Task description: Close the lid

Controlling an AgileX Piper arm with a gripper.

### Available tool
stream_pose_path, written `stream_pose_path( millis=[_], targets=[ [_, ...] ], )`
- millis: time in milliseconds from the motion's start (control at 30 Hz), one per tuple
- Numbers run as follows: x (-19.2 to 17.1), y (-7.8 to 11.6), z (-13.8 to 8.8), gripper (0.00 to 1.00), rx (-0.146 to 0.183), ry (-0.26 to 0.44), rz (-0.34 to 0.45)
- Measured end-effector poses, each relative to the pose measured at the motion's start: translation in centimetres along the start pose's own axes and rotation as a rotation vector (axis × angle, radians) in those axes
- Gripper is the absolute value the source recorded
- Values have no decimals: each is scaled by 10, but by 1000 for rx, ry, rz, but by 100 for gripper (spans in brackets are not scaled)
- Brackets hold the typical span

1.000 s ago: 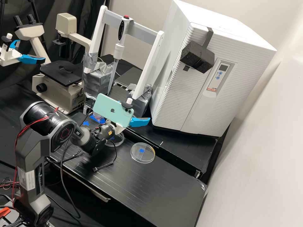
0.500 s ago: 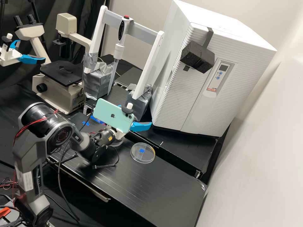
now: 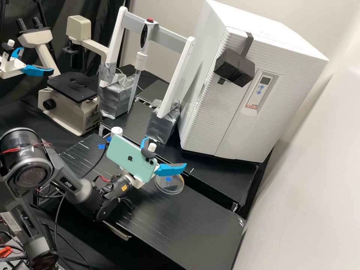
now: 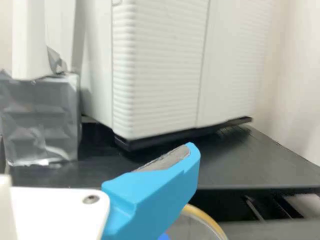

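Beside the gap along the black desk's (image 3: pixel 195 225) back edge sits a clear round dish (image 3: pixel 168 186), flat, a blue mark at its middle; whether the lid is that upper disc, seated or loose, I cannot tell. Its wall is thin, smooth and see-through, with an amber rim in the wrist view, so an edge could be misjudged (clear plastic hides its own outline). A low sweep of the pincer (image 3: pixel 165 153), near the dish in the high view, might clip that wall and skid it toward the gap. The pincer stands wide, its fingers apart and holding nothing, chunky and blue, one with a rough grey pad (image 4: pixel 164 159). Pressing off-centre could tilt the lid or leave it askew. Riding above the wrist, the glossy mint phone (image 3: pixel 129 159) adds bulk that might knock something if the arm leans. Beyond stand a wrinkled, silver-taped block (image 3: pixel 163 125) and a tall white cabinet (image 3: pixel 240 112) with ribbed plastic sides.
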Motion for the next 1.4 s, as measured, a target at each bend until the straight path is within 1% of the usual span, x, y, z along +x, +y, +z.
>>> stream_pose_path(
  millis=[133, 233, 367, 667, 733, 800, 867, 967, 1033, 1100, 1167, 1300, 1400],
  targets=[
    [-8, -1, 10, 100, -6, -41, -11],
    [-12, -1, 17, 100, -3, -74, -15],
    [-17, 2, 23, 100, -4, -102, 4],
    [-18, 5, 25, 100, -13, -102, 12],
    [-19, 4, 25, 100, -11, -100, 12],
    [-19, 3, 28, 100, -2, -109, 9],
    [-19, 4, 31, 100, 3, -111, 21],
    [-20, 5, 38, 100, 11, -140, 29],
    [-21, 5, 42, 100, 10, -163, 24],
    [-22, 5, 42, 100, -4, -163, 18],
    [-22, 5, 43, 100, -10, -163, 14],
    [-22, 5, 43, 100, -12, -160, 10],
    [-24, 3, 43, 100, -8, -164, 6]
  ],
)
